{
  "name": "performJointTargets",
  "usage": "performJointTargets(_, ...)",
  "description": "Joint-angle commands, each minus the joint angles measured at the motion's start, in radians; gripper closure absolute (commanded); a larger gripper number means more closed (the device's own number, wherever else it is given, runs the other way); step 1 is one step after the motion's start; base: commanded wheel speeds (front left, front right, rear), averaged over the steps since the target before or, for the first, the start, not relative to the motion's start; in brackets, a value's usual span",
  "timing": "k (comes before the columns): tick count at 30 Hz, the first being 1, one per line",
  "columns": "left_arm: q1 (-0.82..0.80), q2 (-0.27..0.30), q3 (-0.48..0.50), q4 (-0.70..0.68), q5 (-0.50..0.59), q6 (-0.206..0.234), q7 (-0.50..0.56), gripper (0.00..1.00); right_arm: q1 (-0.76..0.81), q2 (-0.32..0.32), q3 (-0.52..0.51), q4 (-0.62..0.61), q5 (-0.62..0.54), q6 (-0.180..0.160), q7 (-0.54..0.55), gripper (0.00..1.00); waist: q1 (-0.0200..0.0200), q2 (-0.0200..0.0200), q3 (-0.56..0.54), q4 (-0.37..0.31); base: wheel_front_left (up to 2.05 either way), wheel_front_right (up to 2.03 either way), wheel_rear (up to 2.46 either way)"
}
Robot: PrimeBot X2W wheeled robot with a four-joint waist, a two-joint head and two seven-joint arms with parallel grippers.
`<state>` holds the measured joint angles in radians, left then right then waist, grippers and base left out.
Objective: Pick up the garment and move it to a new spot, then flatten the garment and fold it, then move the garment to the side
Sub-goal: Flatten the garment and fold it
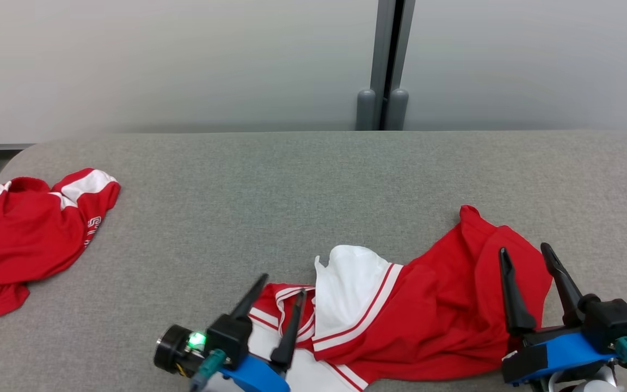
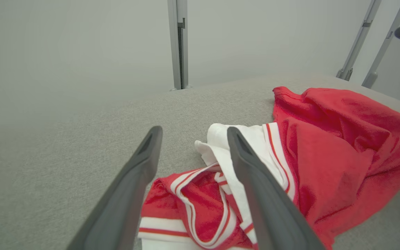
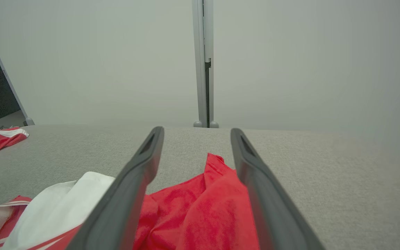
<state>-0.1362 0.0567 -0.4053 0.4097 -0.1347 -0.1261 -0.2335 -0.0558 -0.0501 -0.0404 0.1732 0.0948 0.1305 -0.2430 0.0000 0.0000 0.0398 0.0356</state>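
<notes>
A red and white garment (image 1: 400,321) lies crumpled on a grey fabric-covered table (image 1: 292,179), at the near edge and right of centre before the robot. The head view cuts off part of it at the bottom edge. Its long axis runs left to right along the near edge, slanting slightly away from the robot toward the right. The left end is white cloth with red stripes, and the right end is plain red, rising to a pointed corner that aims away from the robot.

The left gripper (image 1: 283,284) sits at the striped end with its two dark fingers spread and nothing between them. The right gripper (image 1: 524,248) sits at the red end, its fingers likewise wide apart and empty. Neither one touches the cloth.

The head view also shows a second garment (image 1: 30,228), red with white bands, bunched at the far left of the table, well apart from the first. Behind the table stands a pale wall with a grey post (image 1: 384,65).

The left wrist view adds close detail: looped striped trim and a folded white flap lie between and under its fingers. In the right wrist view, the red pointed corner stands between the fingers.
</notes>
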Motion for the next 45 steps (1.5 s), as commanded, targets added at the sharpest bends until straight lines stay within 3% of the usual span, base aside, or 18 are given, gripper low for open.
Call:
performJointTargets(1,-0.008,0.004,-0.025,0.009,-0.008,-0.004,0.008,0.0,-0.007,-0.001,-0.001,0.001,0.0,0.001,0.0,0.0,0.0,0.0,0.003,-0.004,0.0,0.0,0.0)
performJointTargets(9,-0.008,0.046,-0.187,0.078,-0.084,-0.004,0.054,0.0,-0.021,-0.001,-0.007,-0.002,-0.001,0.001,0.0,0.0,0.0,0.0,0.033,-0.028,0.0,0.0,0.0)
performJointTargets(25,-0.093,0.039,-0.303,0.25,-0.178,-0.004,0.044,0.0,-0.046,-0.001,-0.009,0.009,0.012,0.001,-0.008,0.0,0.0,0.0,0.077,-0.051,0.0,0.0,0.0)
performJointTargets(26,-0.103,0.035,-0.312,0.258,-0.184,-0.004,0.038,0.37,-0.047,-0.001,-0.008,0.009,0.013,0.001,-0.007,0.0,0.0,0.0,0.076,-0.052,0.0,0.0,0.0)
performJointTargets(27,-0.112,0.03,-0.318,0.263,-0.192,-0.004,0.033,0.65,-0.047,-0.001,-0.008,0.01,0.013,0.001,-0.008,0.0,0.0,0.0,0.076,-0.053,0.0,0.0,0.0)
performJointTargets(28,-0.122,0.026,-0.329,0.267,-0.197,-0.004,0.028,1.0,-0.047,-0.001,-0.008,0.01,0.013,0.001,-0.009,0.0,0.0,0.0,0.074,-0.052,0.0,0.0,0.0)
performJointTargets(37,-0.209,0.028,-0.297,0.225,-0.229,0.006,-0.026,1.0,-0.025,-0.001,-0.015,0.015,0.026,0.001,-0.015,0.0,0.0,0.0,0.046,-0.022,0.0,0.0,0.0)
performJointTargets(45,-0.327,0.122,-0.181,0.064,-0.228,0.047,-0.032,1.0,-0.038,-0.001,-0.018,0.017,0.028,0.001,-0.017,0.0,0.0,0.0,0.042,0.002,0.0,0.0,0.0)
